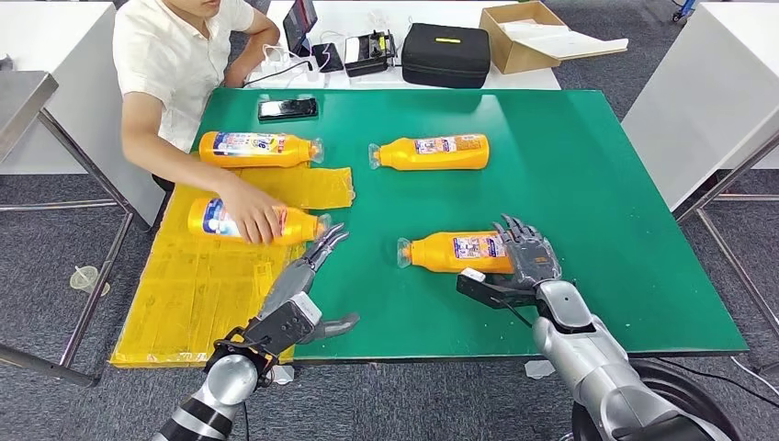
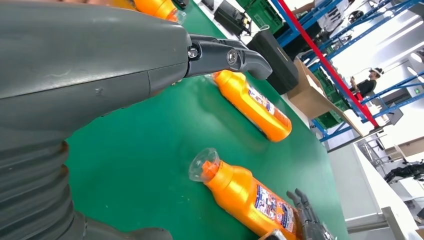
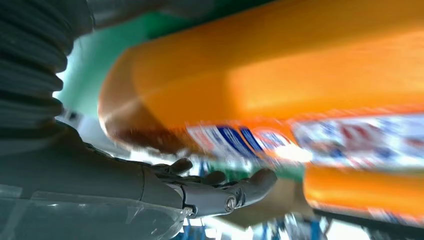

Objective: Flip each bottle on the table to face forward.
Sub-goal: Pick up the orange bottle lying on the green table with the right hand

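Table: green top (image 1: 570, 184) with a yellow mat (image 1: 202, 285) over its left edge.
Near bottle: orange bottle (image 1: 455, 251) lies on its side at the front right of the green top, cap to the left, label up.
Right hand: right hand (image 1: 525, 257) is at the base end of the near bottle, fingers up against it and thumb stretched out low beside it; whether it grips the bottle cannot be told.
Left hand: left hand (image 1: 303, 289) holds nothing, fingers straight and apart, tips close to the cap of the mat bottle (image 1: 253, 221).
Person: a person's hand (image 1: 253, 216) rests on the mat bottle.
Far bottles: one (image 1: 260, 149) at the back left, one (image 1: 432, 152) at the back middle, both on their sides.
Behind: phone (image 1: 287, 108), black case (image 1: 446, 53), cardboard box (image 1: 524, 37).
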Robot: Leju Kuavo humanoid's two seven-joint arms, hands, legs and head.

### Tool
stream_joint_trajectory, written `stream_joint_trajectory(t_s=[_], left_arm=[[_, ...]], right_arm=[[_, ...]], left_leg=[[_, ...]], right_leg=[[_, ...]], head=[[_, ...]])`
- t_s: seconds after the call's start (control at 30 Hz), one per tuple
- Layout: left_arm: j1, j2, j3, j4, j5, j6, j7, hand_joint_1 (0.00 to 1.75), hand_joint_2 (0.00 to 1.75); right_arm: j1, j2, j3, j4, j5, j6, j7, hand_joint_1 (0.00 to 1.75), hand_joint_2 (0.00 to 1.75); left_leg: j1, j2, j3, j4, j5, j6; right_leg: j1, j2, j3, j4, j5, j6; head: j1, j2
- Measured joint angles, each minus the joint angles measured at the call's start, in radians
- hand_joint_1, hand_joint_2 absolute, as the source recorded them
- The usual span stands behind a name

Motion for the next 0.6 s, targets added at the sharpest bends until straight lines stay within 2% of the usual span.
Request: stream_joint_trajectory(t_s=[0.13,0.3,0.4,0.6], left_arm=[[0.001,0.000,0.000,0.000,0.001,0.001,0.000,0.00,1.75],[0.000,0.000,0.000,0.001,0.006,0.000,-0.001,0.00,1.75],[-0.001,0.000,0.000,0.005,0.015,-0.006,-0.005,0.00,1.75],[-0.014,-0.002,-0.006,0.022,0.039,-0.019,-0.026,0.00,1.75]], right_arm=[[-0.028,-0.003,-0.013,0.035,-0.021,0.054,0.039,1.75,1.75],[-0.051,-0.012,-0.033,0.069,-0.062,0.090,0.034,1.75,1.75],[-0.062,-0.022,-0.050,0.089,-0.100,0.127,0.008,1.75,1.75],[-0.086,-0.051,-0.103,0.128,-0.225,0.231,-0.109,1.75,1.75]], left_leg=[[0.000,0.000,0.002,0.000,0.000,0.000],[0.000,-0.001,0.005,0.000,0.000,0.000],[0.000,-0.001,0.005,0.000,0.000,0.000],[0.000,-0.001,0.006,0.000,0.000,0.000]], right_leg=[[0.000,0.000,0.002,0.000,0.000,0.000],[0.000,0.000,0.004,-0.001,0.000,0.000],[0.000,0.000,0.005,-0.001,0.000,0.000],[0.000,0.000,0.006,-0.001,0.000,0.000]], head=[[0.000,0.000],[0.000,0.000],[0.000,0.000],[0.000,0.000]])
